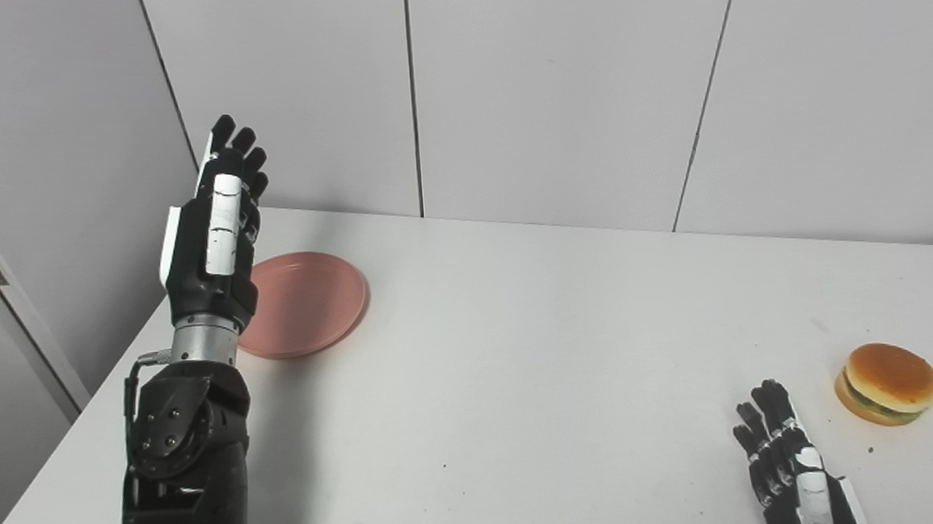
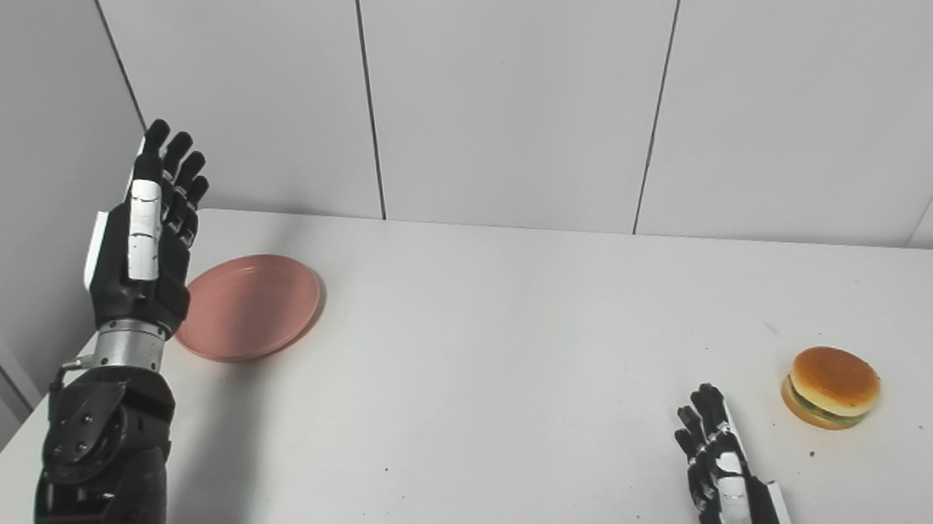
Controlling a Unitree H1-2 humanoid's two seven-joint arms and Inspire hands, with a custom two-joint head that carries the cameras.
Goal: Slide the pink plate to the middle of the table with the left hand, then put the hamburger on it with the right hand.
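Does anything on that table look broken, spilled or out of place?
Nothing stands out. The pink plate lies flat and whole near the table's left side, and the hamburger sits upright at the right. Only a few small dark specks mark the tabletop. The left hand is raised beside the plate; the right hand lies low, holding nothing.

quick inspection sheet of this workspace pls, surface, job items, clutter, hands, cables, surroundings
surface: white table, a few small dark specks
job's things: pink plate at far left, empty; hamburger near right edge, upright
clutter: nothing seen
hands: left hand raised, open, beside the plate's left rim, not clearly touching; right hand low, open, left of the hamburger, apart from it
cables: short cable at the left wrist
surroundings: grey panelled wall behind the table
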